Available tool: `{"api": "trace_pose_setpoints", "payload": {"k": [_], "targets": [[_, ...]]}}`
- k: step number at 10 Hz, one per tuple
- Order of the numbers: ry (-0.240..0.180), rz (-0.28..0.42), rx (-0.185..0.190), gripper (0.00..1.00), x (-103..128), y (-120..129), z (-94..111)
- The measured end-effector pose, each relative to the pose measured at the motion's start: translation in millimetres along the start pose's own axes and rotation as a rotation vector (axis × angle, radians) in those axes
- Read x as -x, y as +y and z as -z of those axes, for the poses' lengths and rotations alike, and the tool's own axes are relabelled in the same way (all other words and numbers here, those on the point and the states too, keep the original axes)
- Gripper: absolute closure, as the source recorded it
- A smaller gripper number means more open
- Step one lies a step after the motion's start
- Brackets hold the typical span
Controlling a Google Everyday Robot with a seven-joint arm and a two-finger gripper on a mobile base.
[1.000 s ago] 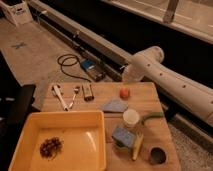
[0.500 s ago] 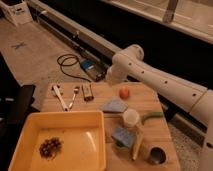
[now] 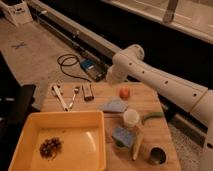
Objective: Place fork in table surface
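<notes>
Lying on table surface (image 3: 165, 134), fork (image 3: 74, 97) runs near-to-far (hand (image 3: 109, 78) by far edge).

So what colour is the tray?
Yellow tray, camera view; the hand hovers at the table, far side.

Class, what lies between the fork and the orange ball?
Camera view: a stubby metal piece beside the fork, then bare table surface; the gripper hangs above the far edge.
</notes>
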Motion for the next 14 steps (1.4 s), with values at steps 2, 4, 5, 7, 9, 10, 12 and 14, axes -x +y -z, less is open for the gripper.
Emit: {"api": "trace_pose_setpoints", "payload": {"k": [2, 4, 5, 7, 9, 10, 12, 14], "targets": [[-0.006, 0.051, -0.002, 0.71, 4, -22, -4], [-0.023, 0.137, 0.008, 0.71, 22, -62, -24], [-0.037, 0.186, 0.019, 0.71, 34, -82, -37], [-0.079, 0.293, 0.048, 0.71, 61, -121, -69], [-0.115, 0.368, 0.075, 0.71, 77, -141, -97], [-0.144, 0.414, 0.084, 0.71, 87, -154, -114], [-0.187, 0.455, 0.091, 0.71, 93, -166, -133], [-0.253, 0.466, 0.073, 0.71, 100, -171, -159]]}}
